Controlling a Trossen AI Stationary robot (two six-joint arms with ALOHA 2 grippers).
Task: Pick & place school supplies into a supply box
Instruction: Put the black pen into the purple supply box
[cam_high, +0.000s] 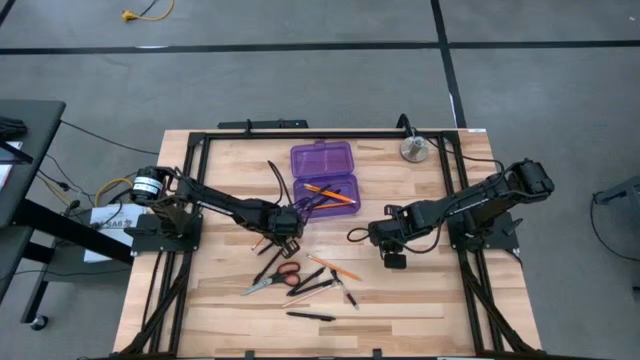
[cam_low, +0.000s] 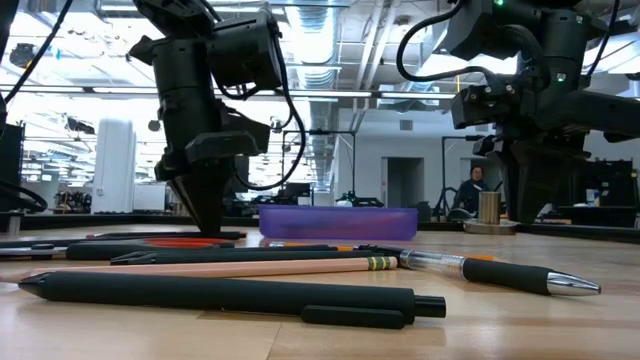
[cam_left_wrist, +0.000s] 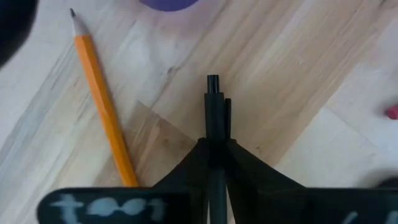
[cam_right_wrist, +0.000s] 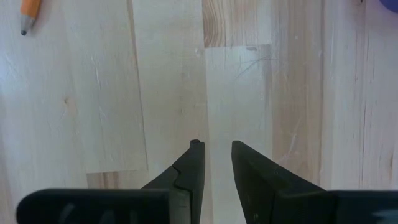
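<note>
Two arms share the table, but only the left gripper (cam_high: 287, 229) has anything: its fingers are pinched on a slim black pen (cam_left_wrist: 214, 118), whose clip end sticks out past the fingertips in the left wrist view. In the high view this gripper sits just left of frame centre, and the purple supply box (cam_high: 326, 178) lies immediately up and to the right of it, open, with two orange pencils and some pens already in the nearer half. So the carry looks short and diagonal, and the left arm is plainly the nearer one. The box's long axis runs up the frame, lid half above tray half. The right gripper (cam_high: 396, 253) waits right of centre over bare wood, fingers slightly spread and holding nothing. Several supplies remain below centre: red-handled scissors (cam_high: 272, 281), more pens, and an orange pencil (cam_left_wrist: 104, 106) (close beside the held pen).
</note>
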